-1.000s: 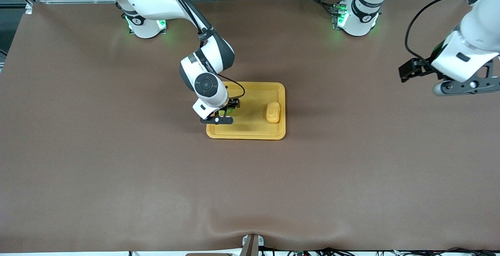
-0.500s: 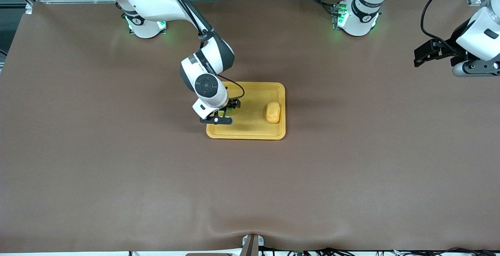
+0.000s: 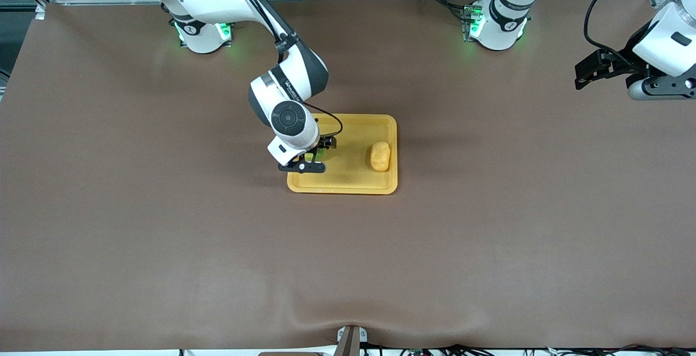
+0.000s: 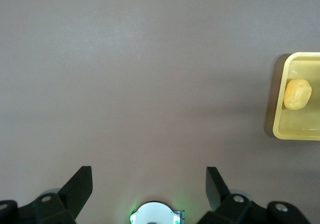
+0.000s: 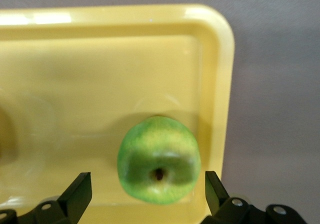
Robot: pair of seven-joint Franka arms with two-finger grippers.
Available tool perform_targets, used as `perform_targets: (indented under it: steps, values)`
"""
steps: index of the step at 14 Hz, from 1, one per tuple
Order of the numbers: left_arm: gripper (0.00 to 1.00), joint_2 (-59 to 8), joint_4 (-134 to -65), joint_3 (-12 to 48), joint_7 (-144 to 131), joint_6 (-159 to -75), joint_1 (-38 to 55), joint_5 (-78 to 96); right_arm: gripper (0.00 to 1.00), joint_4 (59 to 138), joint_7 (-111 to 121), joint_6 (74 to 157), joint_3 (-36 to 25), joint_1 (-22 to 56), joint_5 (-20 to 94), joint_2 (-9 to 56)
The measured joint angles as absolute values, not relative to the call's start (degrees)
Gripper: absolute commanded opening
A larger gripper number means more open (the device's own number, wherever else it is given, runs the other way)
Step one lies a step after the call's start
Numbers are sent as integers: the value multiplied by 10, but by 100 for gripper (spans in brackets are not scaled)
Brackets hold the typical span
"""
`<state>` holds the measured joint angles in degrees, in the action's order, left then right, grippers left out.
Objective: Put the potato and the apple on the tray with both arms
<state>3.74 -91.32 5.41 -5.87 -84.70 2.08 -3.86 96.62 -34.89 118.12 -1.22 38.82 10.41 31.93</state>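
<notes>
The brown table (image 3: 163,247) lay bare along the edge nearest the front camera. Around the middle of it sat the yellow-orange tray (image 3: 348,185), shallow and rounded at its corners. On the tray, close to the rim toward the left arm's end, the potato (image 3: 380,156) rested on its side, apart from everything else. Toward the right arm's end of the same tray sat the apple (image 5: 159,167), green, its stem dimple facing up, close by the rim there; in the front view it showed only as a sliver of green under the wrist. The right gripper (image 3: 314,156) hung just over the apple with its fingers (image 5: 77,192) spread wide on either side of the fruit and not touching it, so the apple lay released on the tray floor. Farther up the table, near the end by the left arm's base, the left gripper (image 3: 590,69) waited in the air over bare table, well apart from the tray, its fingers (image 4: 80,186) wide apart and holding nothing.
</notes>
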Motion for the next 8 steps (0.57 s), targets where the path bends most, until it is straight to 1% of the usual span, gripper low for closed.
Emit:
perform_targets:
  steps: [3, 8]
  values:
    - [100, 37, -913, 54, -59, -848, 21, -39, 100, 917, -343, 1118, -17, 371, 104, 311]
    - [100, 38, -913, 53, -59, -848, 20, -39, 100, 803, -340, 1009, -19, 313, 104, 305]
